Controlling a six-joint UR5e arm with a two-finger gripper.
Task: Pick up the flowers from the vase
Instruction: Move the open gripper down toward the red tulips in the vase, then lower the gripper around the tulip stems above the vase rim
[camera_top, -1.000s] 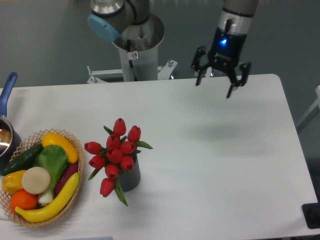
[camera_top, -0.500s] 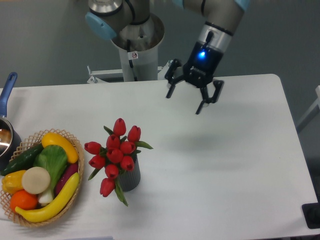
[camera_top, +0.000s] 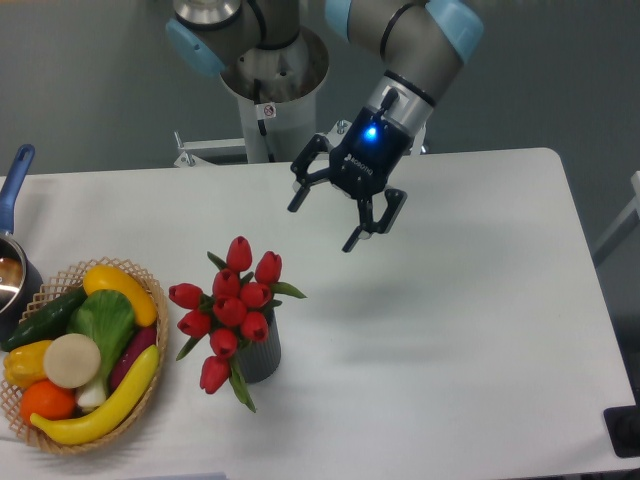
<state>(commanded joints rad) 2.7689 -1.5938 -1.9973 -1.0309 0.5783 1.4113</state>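
Note:
A bunch of red tulip flowers (camera_top: 230, 305) with green leaves stands in a small dark grey ribbed vase (camera_top: 260, 357) left of the table's middle. Most of the vase is hidden behind the blooms and leaves. My gripper (camera_top: 323, 225) hangs in the air up and to the right of the flowers, tilted toward them. Its fingers are spread open with nothing between them, and it is well apart from the bunch.
A wicker basket (camera_top: 158, 375) of vegetables sits at the left, close beside the flowers. A pot with a blue handle (camera_top: 14, 182) is at the far left edge. The robot's base column (camera_top: 275, 110) rises behind the table.
The gripper has swung from the back right of the table leftward toward the flowers, staying open. The flowers and vase have not moved.

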